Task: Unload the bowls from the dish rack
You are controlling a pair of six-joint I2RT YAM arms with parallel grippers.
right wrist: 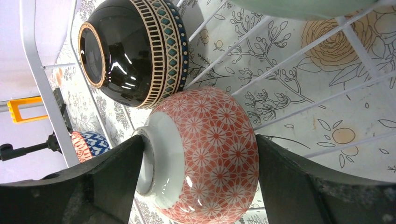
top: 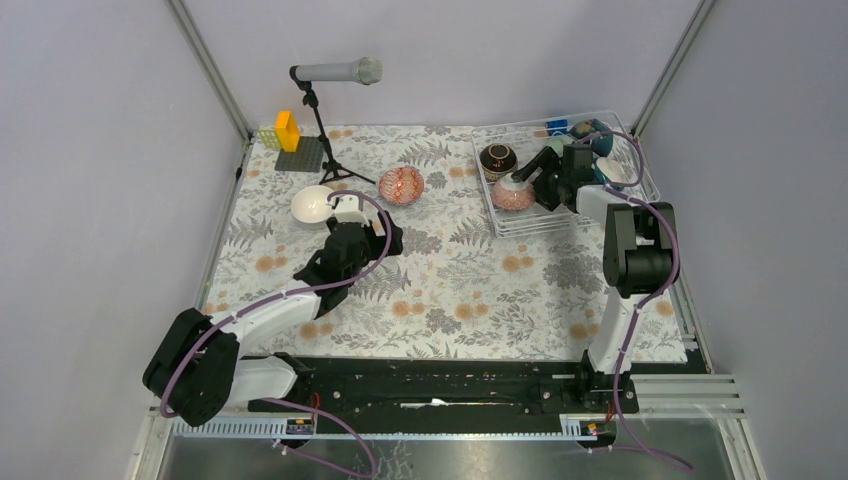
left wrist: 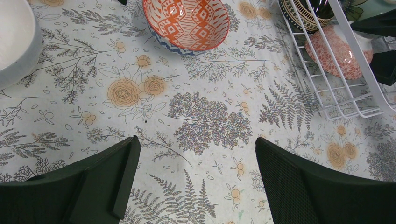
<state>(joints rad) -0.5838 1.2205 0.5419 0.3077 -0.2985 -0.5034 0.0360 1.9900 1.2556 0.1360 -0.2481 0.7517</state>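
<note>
Straddling the red floral bowl (right wrist: pixel 210 154) inside the dish rack (left wrist: pixel 362 56) with the right gripper (right wrist: pixel 198 144), actual grip impossible to tell, while hovering the left gripper (left wrist: pixel 196 142) wide open left of that rack.

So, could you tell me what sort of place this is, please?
Most likely a robot test booth rather than a kitchen: plain grey walls on metal posts, a microphone on a stand, and two arms bolted to a rail.
</note>
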